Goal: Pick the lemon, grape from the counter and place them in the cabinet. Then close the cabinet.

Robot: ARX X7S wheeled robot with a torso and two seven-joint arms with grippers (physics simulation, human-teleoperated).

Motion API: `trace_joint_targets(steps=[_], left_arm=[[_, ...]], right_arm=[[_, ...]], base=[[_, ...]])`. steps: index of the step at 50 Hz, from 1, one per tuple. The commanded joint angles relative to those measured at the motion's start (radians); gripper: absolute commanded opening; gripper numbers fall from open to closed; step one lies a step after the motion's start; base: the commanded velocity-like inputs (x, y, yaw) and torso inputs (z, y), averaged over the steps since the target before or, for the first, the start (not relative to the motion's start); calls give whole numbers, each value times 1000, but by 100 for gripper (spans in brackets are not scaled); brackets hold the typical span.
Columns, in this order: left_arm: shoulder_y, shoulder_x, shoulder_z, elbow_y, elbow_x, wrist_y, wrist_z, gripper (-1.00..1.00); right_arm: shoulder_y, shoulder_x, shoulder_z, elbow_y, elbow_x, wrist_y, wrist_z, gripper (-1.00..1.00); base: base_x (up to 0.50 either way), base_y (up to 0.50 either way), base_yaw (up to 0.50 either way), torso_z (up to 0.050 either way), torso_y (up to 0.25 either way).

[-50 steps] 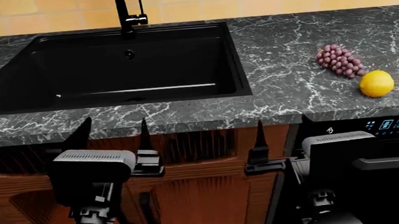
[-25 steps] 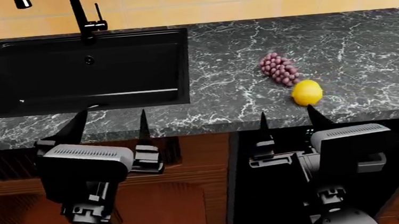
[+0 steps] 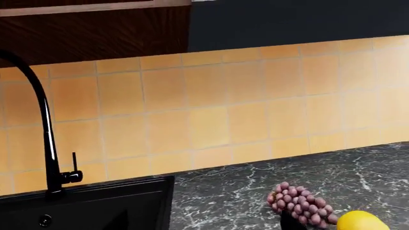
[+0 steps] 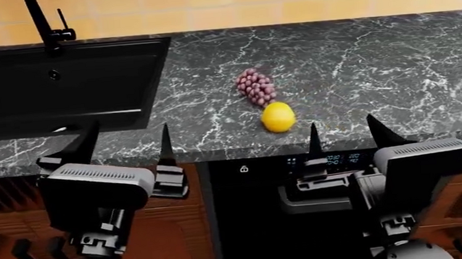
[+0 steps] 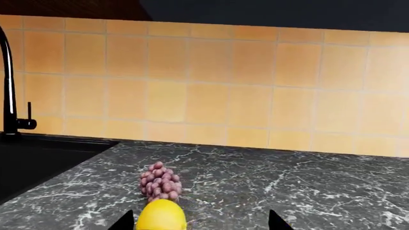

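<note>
Here the dark grey marble counter with white veins [image 4: 391, 61] carries the dusky purple grape bunch [image 4: 256, 87] touching the bright yellow lemon [image 4: 278, 117], near its front edge. Left gripper [image 4: 126, 151] and right gripper [image 4: 345, 134] hover below, jaws apart, empty.

three views, shared grape [image 4: 256, 86]

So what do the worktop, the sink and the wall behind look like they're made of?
The counter looks like polished dark marble, judging by its white veins. The sink seems a glossy black basin, perhaps composite or enamel, since it shows light glints. The wall appears to be matte orange-tan ceramic tile with visible grout lines.
</note>
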Motion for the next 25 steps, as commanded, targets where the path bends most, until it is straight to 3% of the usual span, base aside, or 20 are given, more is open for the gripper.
trace_joint_targets(steps=[1,7,11,21,25], left_arm=[[-33,-26,-6,38,-12,-55,0,100],[-82,-37,-17,50,-27,-111,-1,100],[-116,-47,-16,68,-25,-154,-6,100],[-171,-61,-14,110,-33,-238,-15,100],[-165,-64,-6,113,-34,-237,-15,100]], right_arm=[[20,25,15,-56,21,45,2,100],[32,41,23,-85,22,67,9,100],[44,56,19,-105,19,81,8,100],[66,81,31,-147,34,112,5,100],[79,92,41,-164,48,139,2,100]], base=[[176,-395,0,50,0],[40,-49,0,49,0],[167,0,0,0,0],[492,-5,0,0,0],[419,-334,0,0,0]])
